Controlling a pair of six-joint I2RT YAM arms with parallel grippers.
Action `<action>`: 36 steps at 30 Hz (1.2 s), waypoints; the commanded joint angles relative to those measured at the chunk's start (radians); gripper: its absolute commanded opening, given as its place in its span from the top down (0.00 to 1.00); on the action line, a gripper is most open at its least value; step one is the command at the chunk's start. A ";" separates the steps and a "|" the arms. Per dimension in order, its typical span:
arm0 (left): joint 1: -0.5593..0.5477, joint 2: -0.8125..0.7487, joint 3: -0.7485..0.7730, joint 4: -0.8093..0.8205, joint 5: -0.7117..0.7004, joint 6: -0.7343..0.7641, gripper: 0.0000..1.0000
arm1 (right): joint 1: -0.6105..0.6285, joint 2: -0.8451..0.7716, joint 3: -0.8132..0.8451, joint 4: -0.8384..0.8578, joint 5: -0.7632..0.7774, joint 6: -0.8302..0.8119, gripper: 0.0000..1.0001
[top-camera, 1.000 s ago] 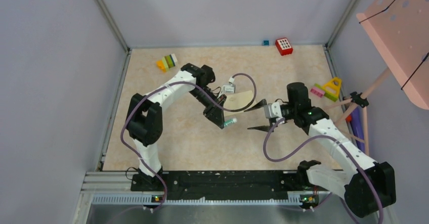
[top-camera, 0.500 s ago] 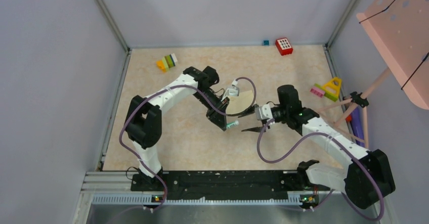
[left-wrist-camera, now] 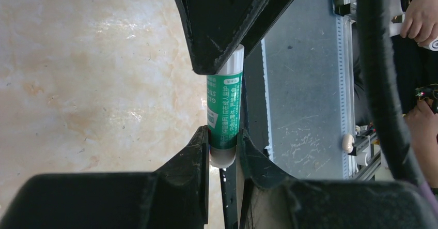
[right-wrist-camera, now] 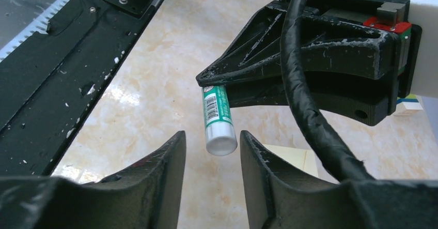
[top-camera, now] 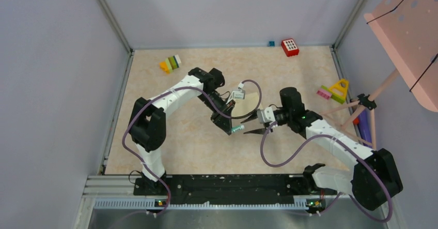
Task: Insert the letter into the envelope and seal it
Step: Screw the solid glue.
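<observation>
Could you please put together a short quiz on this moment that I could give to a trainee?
1. True or false: the right gripper is shut on the glue stick.
2. Which part of the glue stick lies between the right gripper's fingers? A) its white end B) its green middle C) no part of it
3. Which gripper is holding the glue stick?

Key
1. False: its fingers stand open, one on each side of the stick, with a gap on both sides.
2. A
3. The left gripper, shut on the stick's other end.
</observation>
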 commanded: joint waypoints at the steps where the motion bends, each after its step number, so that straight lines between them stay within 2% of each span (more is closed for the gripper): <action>1: -0.022 0.012 0.034 -0.030 0.032 0.033 0.98 | 0.026 0.013 -0.004 0.067 -0.017 0.016 0.61; 3: -0.024 0.013 0.035 -0.031 0.032 0.034 0.98 | 0.030 0.016 -0.001 0.054 -0.018 0.005 0.65; 9: -0.024 0.019 0.035 -0.024 0.025 0.028 0.98 | 0.034 0.019 0.008 0.021 -0.048 -0.015 0.67; 15: -0.024 -0.005 0.007 0.081 -0.045 -0.072 0.97 | 0.035 0.034 0.037 -0.027 -0.050 0.008 0.84; 18: -0.023 -0.036 -0.032 0.180 -0.107 -0.153 0.96 | 0.035 0.050 0.046 0.010 -0.053 0.110 0.90; 26: -0.023 -0.116 -0.129 0.443 -0.322 -0.344 0.93 | 0.034 0.148 0.128 0.032 0.004 0.463 0.87; 32: -0.022 -0.153 -0.153 0.511 -0.405 -0.390 0.91 | 0.020 0.222 0.193 0.033 0.040 0.723 0.86; 36: -0.021 -0.185 -0.175 0.555 -0.440 -0.413 0.78 | 0.011 0.243 0.210 0.018 0.046 0.810 0.88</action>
